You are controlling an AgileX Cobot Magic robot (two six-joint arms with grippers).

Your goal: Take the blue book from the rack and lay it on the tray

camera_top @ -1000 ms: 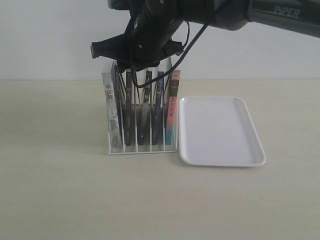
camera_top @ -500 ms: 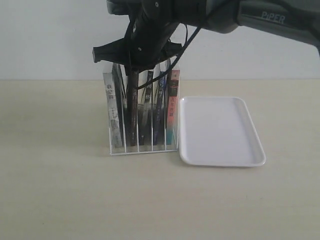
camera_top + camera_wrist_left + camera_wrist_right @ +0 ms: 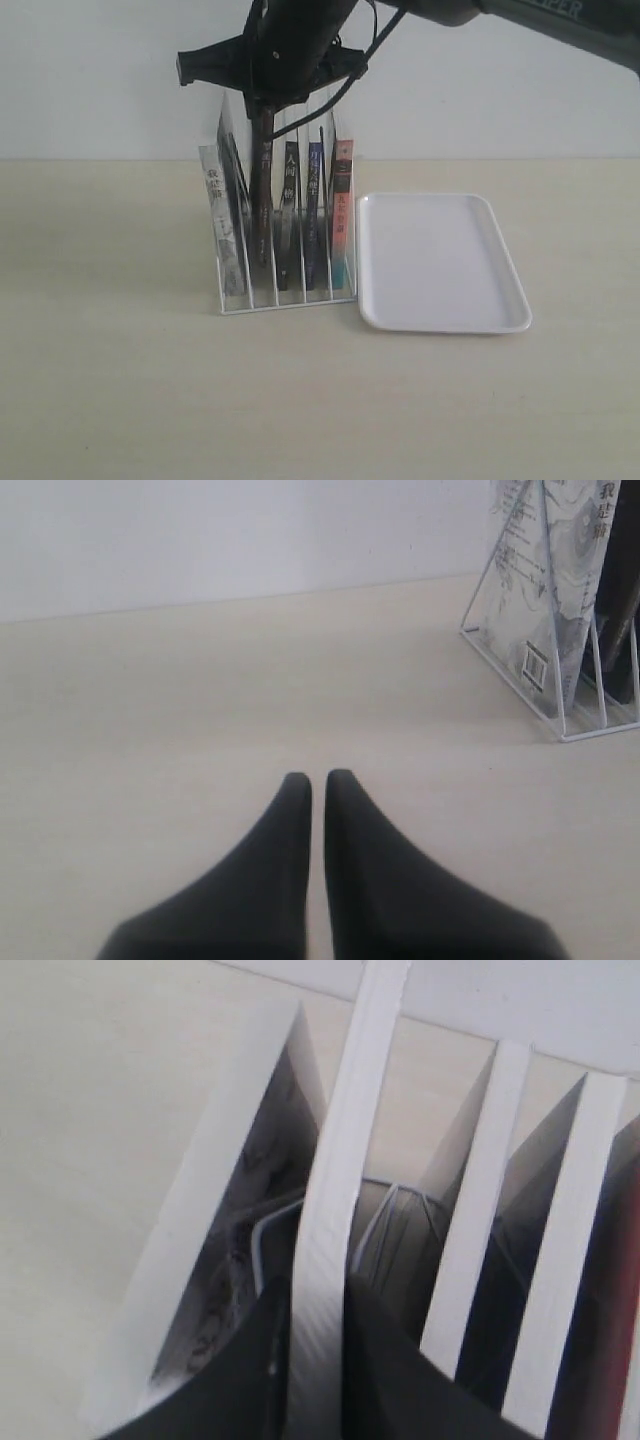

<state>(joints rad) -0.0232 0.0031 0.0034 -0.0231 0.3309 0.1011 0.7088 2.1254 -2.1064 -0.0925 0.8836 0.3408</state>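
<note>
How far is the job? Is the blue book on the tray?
Done: right gripper shut on a dark-spined book. In hand: it hangs partly raised in the rack; cover colour hidden. To do: clear the rack, lay it on the tray, which holds nothing. The left gripper is shut, apart.

The scene reads as a robotics lab test bench, not a home or an office. A black jointed robot arm (image 3: 560, 15) with white lettering on its casing reaches in from above. Its right gripper (image 3: 264, 108) is clamped on a dark-spined paperback book (image 3: 263, 200). Directly below that gripper stands a small white wire rack (image 3: 288, 302) holding a few thin books. Lower and off to one side of the gripper lies a flat white plastic tray (image 3: 445, 326). A plain white wall (image 3: 100, 70) lies behind the gripper. Beneath it all is a pale beige matte surface (image 3: 130, 400), staged like a trial setup.
</note>
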